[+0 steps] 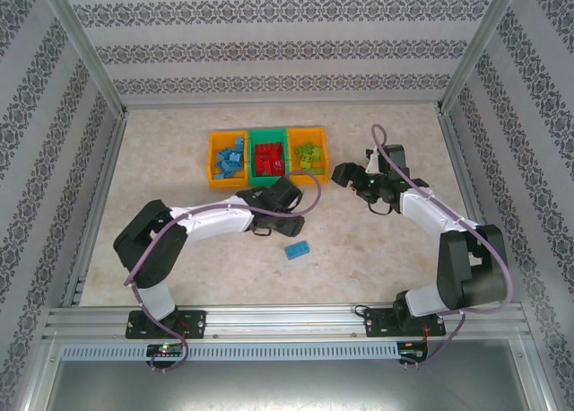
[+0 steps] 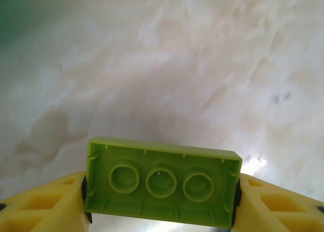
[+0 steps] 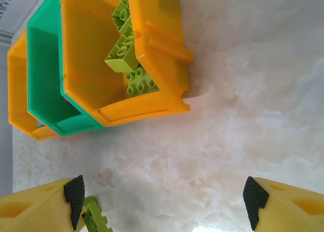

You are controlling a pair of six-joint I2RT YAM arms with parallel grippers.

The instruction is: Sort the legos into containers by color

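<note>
The containers stand in a row at the back: a left orange bin (image 1: 229, 157) with blue legos, a green middle bin (image 1: 268, 156) with red ones, and a right orange bin (image 1: 309, 154) with light green ones (image 3: 124, 49). My left gripper (image 2: 161, 201) is shut on a light green lego (image 2: 162, 179), its hollow underside facing the camera, above bare table just in front of the bins (image 1: 285, 196). My right gripper (image 3: 162, 199) is open wide, right of the bins (image 1: 348, 174). The light green lego (image 3: 96, 217) seen by its left finger is the one in my left gripper. One blue lego (image 1: 298, 249) lies on the table.
The marble-patterned table (image 1: 377, 249) is framed by aluminium rails and patterned walls. In the right wrist view the right orange bin's wall (image 3: 162, 44) is close ahead, with the green bin (image 3: 43, 85) and the far orange bin (image 3: 17, 90) behind it.
</note>
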